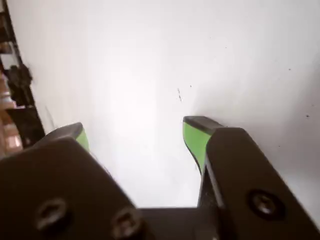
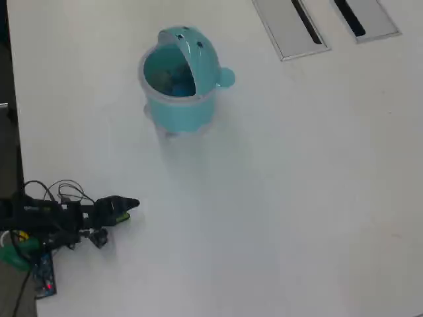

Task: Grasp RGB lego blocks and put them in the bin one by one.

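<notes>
The light turquoise bin [image 2: 182,112] stands upright at the upper left of the white table in the overhead view. Its domed lid [image 2: 200,51] is flipped back and the mouth is open. A darker bluish patch shows inside; I cannot tell what it is. The lego blocks are out of view in both views. My gripper [image 2: 129,206] lies low at the table's lower left, far from the bin. In the wrist view my gripper [image 1: 139,130] is open, with green pads [image 1: 194,137] wide apart and only bare white table between them.
Two grey slotted cable plates [image 2: 291,26] [image 2: 363,16] sit flush in the table at the top right. Wires and a small circuit board [image 2: 43,277] lie by the arm's base at the left edge. Dark furniture [image 1: 17,100] shows beyond the table edge.
</notes>
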Controlling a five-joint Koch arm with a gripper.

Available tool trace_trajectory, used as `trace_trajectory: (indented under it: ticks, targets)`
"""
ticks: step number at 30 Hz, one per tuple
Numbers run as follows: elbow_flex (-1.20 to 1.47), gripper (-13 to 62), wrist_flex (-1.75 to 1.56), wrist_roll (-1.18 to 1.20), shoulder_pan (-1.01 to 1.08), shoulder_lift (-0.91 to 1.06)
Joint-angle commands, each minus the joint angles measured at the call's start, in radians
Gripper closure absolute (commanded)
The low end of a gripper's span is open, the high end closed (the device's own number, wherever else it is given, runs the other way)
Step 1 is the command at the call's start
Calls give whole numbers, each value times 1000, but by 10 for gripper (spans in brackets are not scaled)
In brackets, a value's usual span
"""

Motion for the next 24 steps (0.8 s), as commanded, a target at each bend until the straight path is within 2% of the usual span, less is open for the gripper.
trace_trajectory:
  ticks: [1, 24]
  targets:
    - [80, 147, 31, 25, -2, 35]
    - [80, 149, 35, 38, -5, 25]
